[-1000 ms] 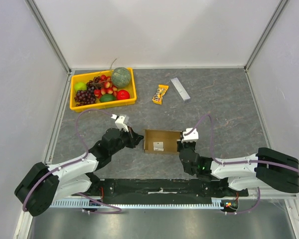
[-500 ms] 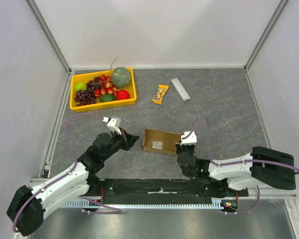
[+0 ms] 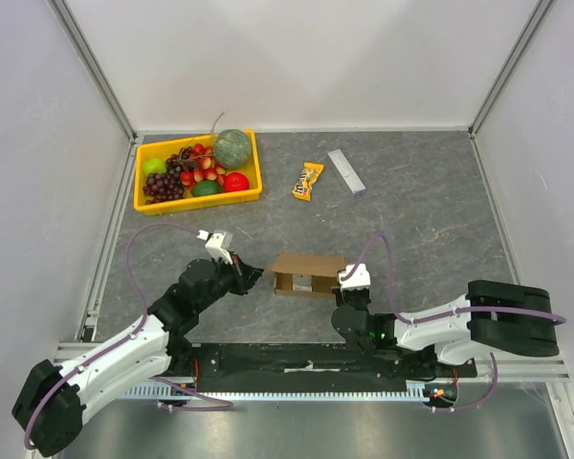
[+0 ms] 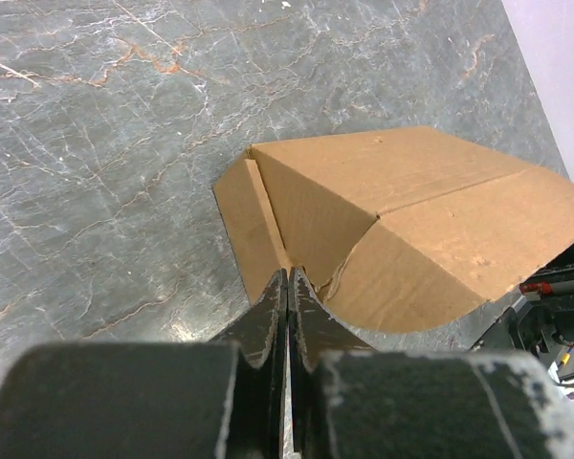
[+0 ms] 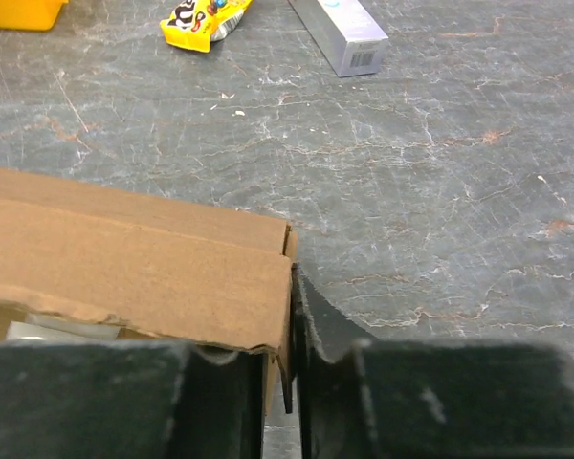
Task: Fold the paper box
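Observation:
The paper box is brown corrugated cardboard on the grey table between my two grippers. Its lid panel stands tilted over the tray part, where a white label shows. My left gripper sits at the box's left end. In the left wrist view its fingers are shut tip to tip, touching the corner of the box with nothing between them. My right gripper is at the right end. Its jaws stand slightly apart around the end wall of the box, and the lid hides the left finger.
A yellow fruit tray stands at the back left. A yellow candy packet and a small grey bar lie behind the box, both also in the right wrist view as packet and bar. White walls enclose the table.
The box's lid has swung up and over toward the near side. The left arm drew back to the left, tips staying at the box's end. The right jaws have parted a little.

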Tool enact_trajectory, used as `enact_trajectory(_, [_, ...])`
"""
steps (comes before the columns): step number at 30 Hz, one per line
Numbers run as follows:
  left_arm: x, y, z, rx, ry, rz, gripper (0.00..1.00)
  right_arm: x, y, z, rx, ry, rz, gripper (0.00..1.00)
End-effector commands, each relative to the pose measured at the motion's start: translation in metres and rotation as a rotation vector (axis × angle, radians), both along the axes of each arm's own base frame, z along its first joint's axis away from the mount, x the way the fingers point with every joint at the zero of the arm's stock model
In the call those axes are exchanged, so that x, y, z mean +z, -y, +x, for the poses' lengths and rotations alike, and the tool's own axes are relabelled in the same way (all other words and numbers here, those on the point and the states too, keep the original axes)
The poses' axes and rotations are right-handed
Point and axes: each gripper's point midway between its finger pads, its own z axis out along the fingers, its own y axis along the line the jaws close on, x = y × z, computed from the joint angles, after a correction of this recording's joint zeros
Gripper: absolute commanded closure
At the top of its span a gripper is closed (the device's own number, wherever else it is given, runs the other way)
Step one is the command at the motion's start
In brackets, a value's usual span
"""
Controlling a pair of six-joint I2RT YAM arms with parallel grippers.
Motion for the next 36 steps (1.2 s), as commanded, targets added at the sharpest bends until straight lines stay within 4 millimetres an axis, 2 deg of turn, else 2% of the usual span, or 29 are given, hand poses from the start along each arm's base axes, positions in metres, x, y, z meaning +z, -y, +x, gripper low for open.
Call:
enact_trajectory(1, [0.002, -0.003, 0.005, 0.047, 0.003, -0.019, 0.97, 0.005, 0.0, -0.004, -0.023, 0.006, 0.025, 0.74])
enact_trajectory(7, [-0.002, -0.006, 0.005, 0.06, -0.003, -0.019, 0.98, 0.01, -0.004, -0.009, 0.042, -0.023, 0.043, 0.46])
enact_trajectory(9, [-0.002, -0.006, 0.005, 0.061, -0.004, -0.02, 0.98, 0.014, -0.008, -0.012, 0.078, -0.037, 0.046, 0.41])
enact_trajectory(17, [-0.004, -0.008, 0.004, 0.073, -0.013, -0.022, 0.98, 0.025, -0.024, -0.03, 0.229, -0.127, 0.049, 0.33])
enact_trajectory(21, [-0.001, -0.011, 0.002, 0.082, -0.017, -0.027, 0.94, 0.03, -0.029, -0.042, 0.312, -0.174, 0.077, 0.27])
enact_trajectory(24, [0.005, -0.016, -0.001, 0.108, -0.022, -0.05, 0.94, 0.041, -0.033, -0.051, 0.373, -0.195, 0.11, 0.26])
enact_trajectory(30, [0.028, -0.027, -0.01, 0.135, 0.007, -0.109, 0.95, 0.072, -0.052, -0.074, 0.582, -0.216, 0.192, 0.26])
enact_trajectory(32, [0.043, -0.031, -0.012, 0.136, 0.046, -0.128, 0.96, 0.086, -0.058, -0.082, 0.656, -0.21, 0.222, 0.27])
enact_trajectory(36, [0.084, -0.037, -0.016, 0.124, 0.167, -0.165, 0.98, 0.109, -0.054, -0.086, 0.693, -0.194, 0.233, 0.32])
